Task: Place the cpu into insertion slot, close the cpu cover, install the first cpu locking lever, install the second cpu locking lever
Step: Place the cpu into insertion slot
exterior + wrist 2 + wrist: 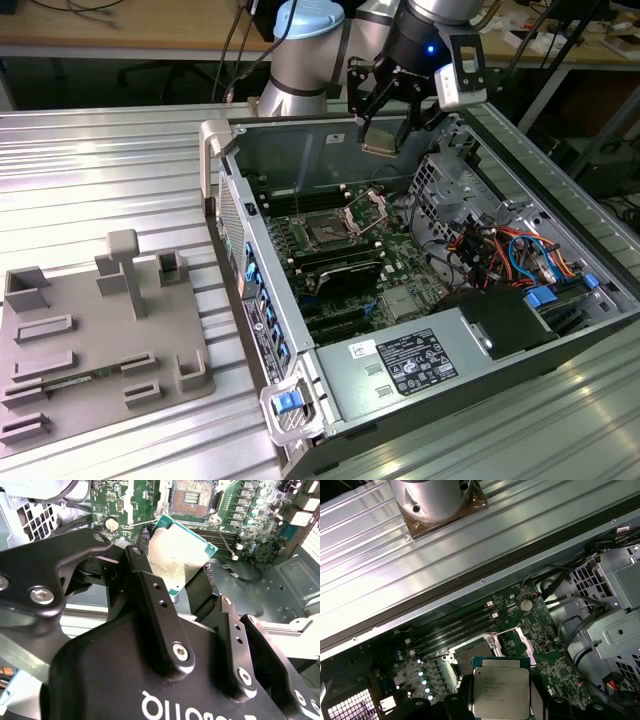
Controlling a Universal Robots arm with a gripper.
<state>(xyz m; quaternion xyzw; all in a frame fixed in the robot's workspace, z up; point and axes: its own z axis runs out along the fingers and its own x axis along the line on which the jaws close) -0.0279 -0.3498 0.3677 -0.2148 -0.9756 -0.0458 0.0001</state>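
Silver-grey on top and green at the rim, the cpu [177, 555] hangs in the air. It is pinched at two opposite edges by the black fingers [155, 605] of the hand [175, 572] (clenched on it, then, not released). In the exterior view we see the hand [385, 125] holding the cpu [383, 141] tilted, above the open case [290, 150] and close to the case's far wall. It is well clear of the board [398, 268] below.

In the first wrist view the cpu [500, 692] shows its metal top, with the socket [470, 659] beyond it on the board. The socket [328, 232] lies bare. Its cover [366, 208], a thin metal frame, is swung up off it and stands beside it at one edge. We cannot make out how the levers lie.

The case rests on its side on a ribbed metal counter [120, 170]. A grey block tray [95, 320] sits on the counter toward the edge at the exterior view's left, well apart from the hand.
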